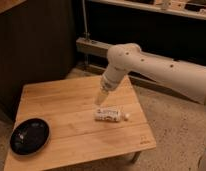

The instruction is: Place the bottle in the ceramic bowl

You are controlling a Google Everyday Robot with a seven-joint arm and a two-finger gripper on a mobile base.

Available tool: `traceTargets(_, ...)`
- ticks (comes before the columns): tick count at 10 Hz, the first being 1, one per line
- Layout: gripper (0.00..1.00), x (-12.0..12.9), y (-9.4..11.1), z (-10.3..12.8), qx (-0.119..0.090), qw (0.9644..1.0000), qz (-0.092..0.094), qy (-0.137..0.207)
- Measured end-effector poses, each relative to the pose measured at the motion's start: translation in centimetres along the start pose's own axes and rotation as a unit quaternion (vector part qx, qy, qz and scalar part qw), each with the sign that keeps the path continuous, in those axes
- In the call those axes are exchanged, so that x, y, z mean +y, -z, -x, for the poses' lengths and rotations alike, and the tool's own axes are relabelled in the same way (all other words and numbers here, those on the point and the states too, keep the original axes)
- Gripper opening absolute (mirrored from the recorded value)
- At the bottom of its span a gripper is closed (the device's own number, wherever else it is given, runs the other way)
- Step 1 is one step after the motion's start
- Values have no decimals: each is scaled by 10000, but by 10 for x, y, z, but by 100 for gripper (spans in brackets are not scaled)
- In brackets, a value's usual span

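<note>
Step in hand: approach, grasp not yet made. Gripper (100,98) hangs over the desk (61,100), jaws parted and empty. Bottle (109,114) lies flat just below it (untouched). Ceramic bowl (29,135) sits well off toward the desk's near corner. Next move calls for descending astride the bottle.

Smooth pale hand (100,98) over matt wooden table (66,102), glossy black bowl (29,136), white plastic bottle (109,114).

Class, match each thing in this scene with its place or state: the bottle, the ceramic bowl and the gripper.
1 bottle
2 ceramic bowl
3 gripper

a black, empty, at a corner of the table
b in the air just above the bottle, holding nothing
c white, lying on its side on the wood

Pairs: 1-c, 2-a, 3-b
</note>
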Motion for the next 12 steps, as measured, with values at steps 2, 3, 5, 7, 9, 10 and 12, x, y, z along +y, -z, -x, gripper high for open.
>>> traceTargets(2,65,5,-13,-41,39,9993,353,134)
traceTargets(3,65,7,-27,-54,161,9984,519,129)
traceTargets(5,65,8,-29,-55,184,9982,546,144)
traceTargets(7,65,8,-28,-55,181,9983,543,146)
traceTargets(9,65,10,-28,-53,123,9987,466,193)
traceTargets(10,65,13,-31,-56,60,9991,338,244)
traceTargets(12,65,30,-57,-64,-50,9993,72,353)
